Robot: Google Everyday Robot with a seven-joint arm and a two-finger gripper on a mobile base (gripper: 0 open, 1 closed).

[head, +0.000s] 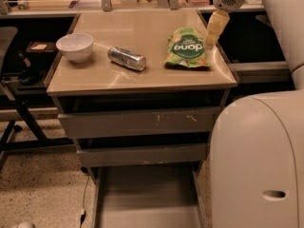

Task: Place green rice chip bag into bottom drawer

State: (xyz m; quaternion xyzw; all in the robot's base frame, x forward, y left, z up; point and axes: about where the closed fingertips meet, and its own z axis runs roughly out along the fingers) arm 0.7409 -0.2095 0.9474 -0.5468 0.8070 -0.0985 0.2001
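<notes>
The green rice chip bag (pixel 185 48) lies flat on the right part of the cabinet top, its dark oval logo facing up. My gripper (pixel 212 36) hangs just off the bag's right edge, its pale yellow fingers (pixel 214 28) pointing down and wide open with nothing between them. Under the two shallower drawers, the bottom drawer (pixel 148 197) is pulled far out toward me, showing a bare grey floor.
A silver can (pixel 126 58) lies on its side at the middle of the cabinet top (pixel 95 75), and a white bowl (pixel 74 46) stands to its left. My own white arm casing (pixel 259 160) fills the lower right. A dark chair frame (pixel 14 113) is at left.
</notes>
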